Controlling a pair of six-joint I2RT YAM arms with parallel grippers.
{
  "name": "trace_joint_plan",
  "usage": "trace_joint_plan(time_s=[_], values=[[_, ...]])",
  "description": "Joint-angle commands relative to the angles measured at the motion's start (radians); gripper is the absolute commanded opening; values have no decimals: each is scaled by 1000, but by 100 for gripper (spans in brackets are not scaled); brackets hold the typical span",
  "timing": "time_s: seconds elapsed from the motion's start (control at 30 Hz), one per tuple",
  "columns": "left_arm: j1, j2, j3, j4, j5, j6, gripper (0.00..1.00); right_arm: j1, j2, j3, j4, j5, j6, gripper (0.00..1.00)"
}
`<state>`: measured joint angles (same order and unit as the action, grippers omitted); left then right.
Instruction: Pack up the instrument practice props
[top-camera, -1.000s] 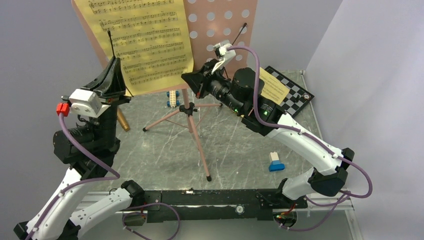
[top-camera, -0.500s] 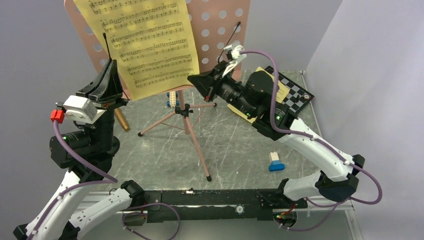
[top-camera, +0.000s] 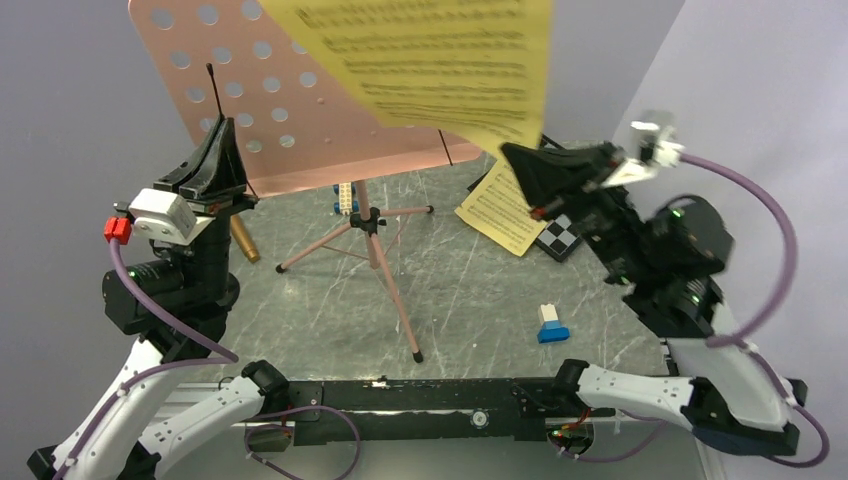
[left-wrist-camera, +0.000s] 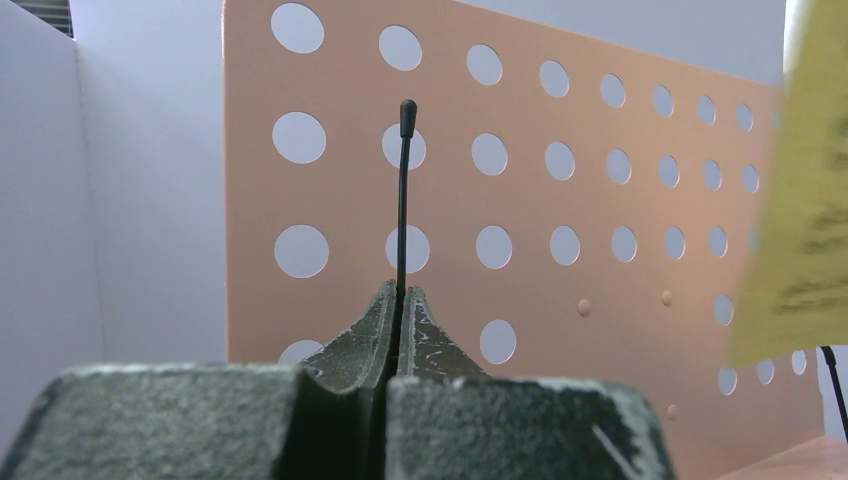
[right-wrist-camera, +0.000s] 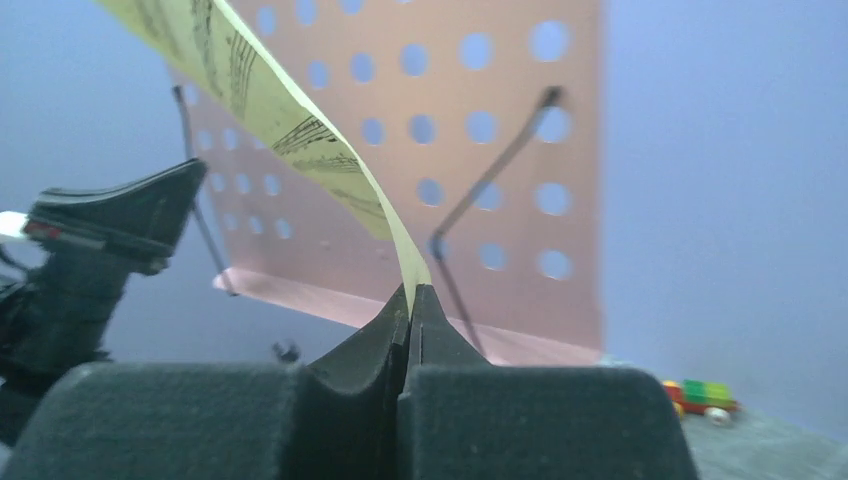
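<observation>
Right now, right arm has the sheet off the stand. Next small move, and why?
Probably carry the yellow sheet-music page down onto the second page lying by the chessboard. The right gripper is shut on its edge and it hangs clear of the pink desk; the left gripper pinches the retainer wire.

Left tool (left-wrist-camera: 400, 298): both fingers (left-wrist-camera: 432, 335) pressed together, no gap visible between them, tips pointing up. Clamped between the tips is a thin black wire (left-wrist-camera: 403, 200), standing upright and ending in a small rounded cap.

Directly behind it is the pink perforated desk (left-wrist-camera: 525, 200), upright, filling most of the view, with regular rows of round holes. Part of its lower lip shows at bottom right.

A yellow sheet-music page (left-wrist-camera: 805, 200) cuts in at the right edge, blurred, with its staves only faintly legible.

A second black wire (left-wrist-camera: 836, 385) shows below the page, slightly tilted.

A plain grey wall (left-wrist-camera: 110, 180) shows to the left of the desk.
</observation>
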<state>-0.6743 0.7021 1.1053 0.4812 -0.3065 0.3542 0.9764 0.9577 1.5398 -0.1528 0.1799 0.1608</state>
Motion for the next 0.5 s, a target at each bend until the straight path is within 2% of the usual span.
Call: trace_joint_plan(time_s=[0.0, 0.07, 0.17, 0.3, 0.47], values=[[0, 15, -14, 13, 13, -1, 7, -2, -162, -142, 9, 263, -116, 0], [1, 10, -18, 11, 20, 0, 21, -2, -263, -215, 15, 262, -167, 0], [0, 0, -16, -2, 27, -3, 42, -2, -393, -338, 31, 153, -246, 0], [0, -27, -10, -34, 42, -21, 60, -2, -528, -479, 15, 27, -284, 0], [1, -76, -12, -78, 44, -50, 76, -3, -597, -567, -131, 34, -305, 0]])
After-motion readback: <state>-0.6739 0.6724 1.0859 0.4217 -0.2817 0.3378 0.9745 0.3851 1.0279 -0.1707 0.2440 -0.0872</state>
